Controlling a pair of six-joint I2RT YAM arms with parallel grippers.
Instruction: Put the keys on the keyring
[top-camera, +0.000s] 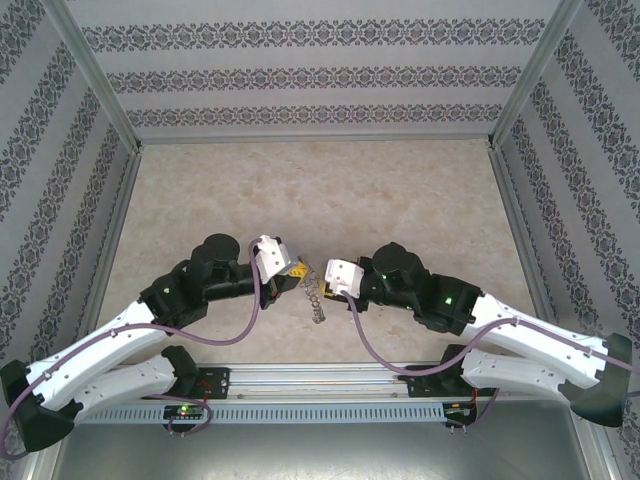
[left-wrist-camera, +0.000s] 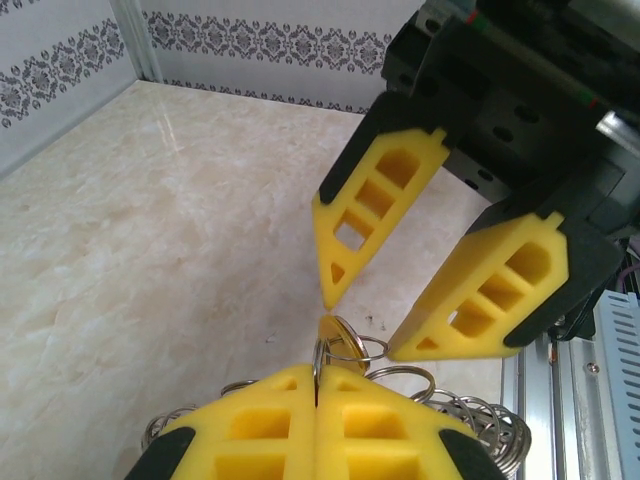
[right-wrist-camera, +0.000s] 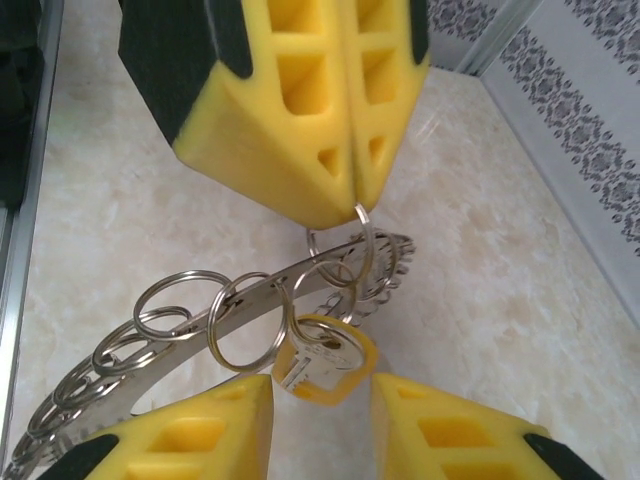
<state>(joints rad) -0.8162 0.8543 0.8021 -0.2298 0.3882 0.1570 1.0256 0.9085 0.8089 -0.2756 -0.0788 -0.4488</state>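
Where the bench (top-camera: 320, 190) ran toward its near edge, the left hand (right-wrist-camera: 352, 205) and the right hand (left-wrist-camera: 362, 322) met, and the job looked all but done. The keyring (right-wrist-camera: 250, 290) seemed to carry the yellow key (right-wrist-camera: 325, 365) on one wire loop, leaving, I judged, only letting go and setting down. The left hand was clenched on a rim loop, the keyring hanging beneath it. The right hand stood partly open, fingers (right-wrist-camera: 200, 440) flanking the key without gripping it.

I see the keyring (right-wrist-camera: 255, 292), a flat grey band fringed with silver wire loops, hanging tilted near the table's (top-camera: 200, 200) six o'clock. The tiny yellow-headed key (right-wrist-camera: 325, 360) dangles among the loops, beside the left fingertips.
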